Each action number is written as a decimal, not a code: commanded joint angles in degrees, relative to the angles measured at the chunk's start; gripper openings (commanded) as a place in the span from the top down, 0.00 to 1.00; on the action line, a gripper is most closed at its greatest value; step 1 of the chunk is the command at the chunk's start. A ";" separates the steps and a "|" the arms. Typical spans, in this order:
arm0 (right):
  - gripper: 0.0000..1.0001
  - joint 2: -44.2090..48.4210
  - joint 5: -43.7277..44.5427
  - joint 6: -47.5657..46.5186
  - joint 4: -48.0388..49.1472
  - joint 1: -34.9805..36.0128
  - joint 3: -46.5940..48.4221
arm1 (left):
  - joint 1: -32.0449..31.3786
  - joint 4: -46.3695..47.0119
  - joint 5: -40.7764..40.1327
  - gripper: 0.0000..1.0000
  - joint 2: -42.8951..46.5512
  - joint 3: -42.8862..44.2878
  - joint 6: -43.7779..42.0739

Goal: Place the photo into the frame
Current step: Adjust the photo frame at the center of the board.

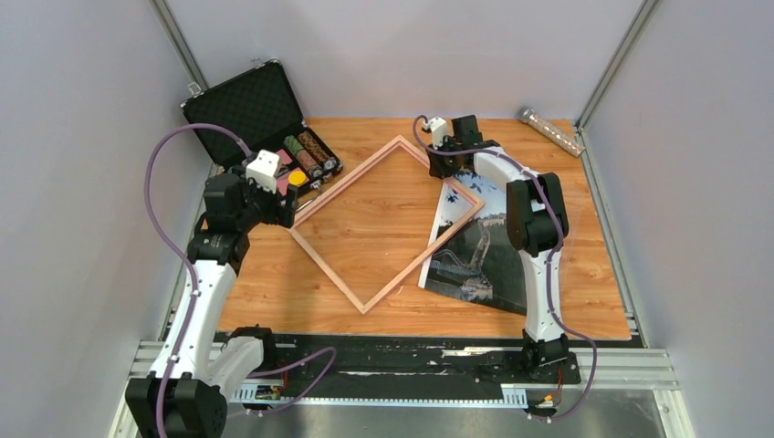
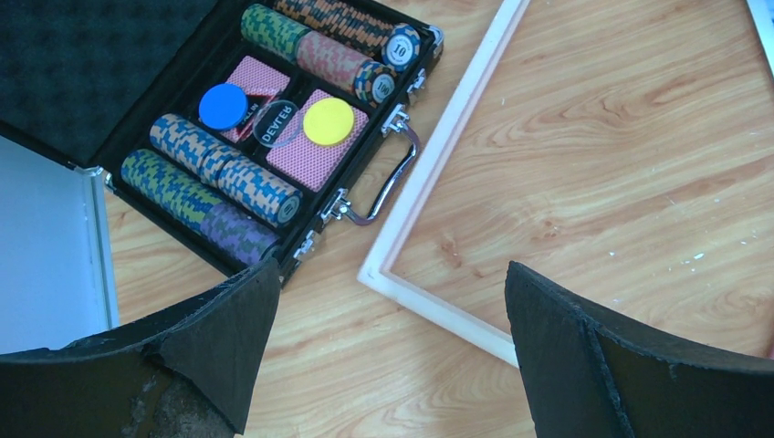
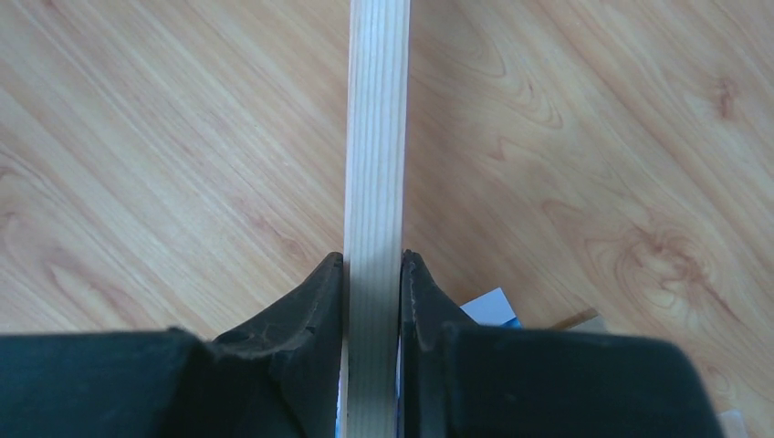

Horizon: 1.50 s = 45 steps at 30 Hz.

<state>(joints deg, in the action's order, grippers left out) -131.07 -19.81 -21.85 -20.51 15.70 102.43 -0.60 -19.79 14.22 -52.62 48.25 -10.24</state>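
Note:
The frame lies as a diamond in the middle of the table, and its right corner rests over the photo. The photo shows a wall on hills and lies at a slant by the right arm. My right gripper is at the frame's upper right rail. In the right wrist view its fingers press both sides of the light wood rail, with a corner of the photo just behind. My left gripper stands open over the frame's left corner, holding nothing.
An open black case with poker chips and cards sits at the back left, close to the frame's left rail. A clear tube lies at the back right corner. Grey walls close in both sides.

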 commanded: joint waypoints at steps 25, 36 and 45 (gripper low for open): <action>1.00 -1.88 -7.22 -17.41 3.12 9.69 18.31 | 0.43 15.73 1.67 0.00 -17.82 1.87 1.06; 0.99 -14.24 -5.28 -25.40 15.54 12.03 30.88 | 0.43 17.27 -0.28 0.00 -19.15 1.21 -0.09; 0.77 -21.54 -4.48 -30.42 25.44 12.60 33.47 | 0.43 18.30 -1.53 0.00 -18.58 0.08 -0.93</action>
<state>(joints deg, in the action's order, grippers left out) -150.89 -27.64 -42.48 -7.46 28.01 131.87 -0.60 -4.16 13.37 -72.75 48.40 -9.98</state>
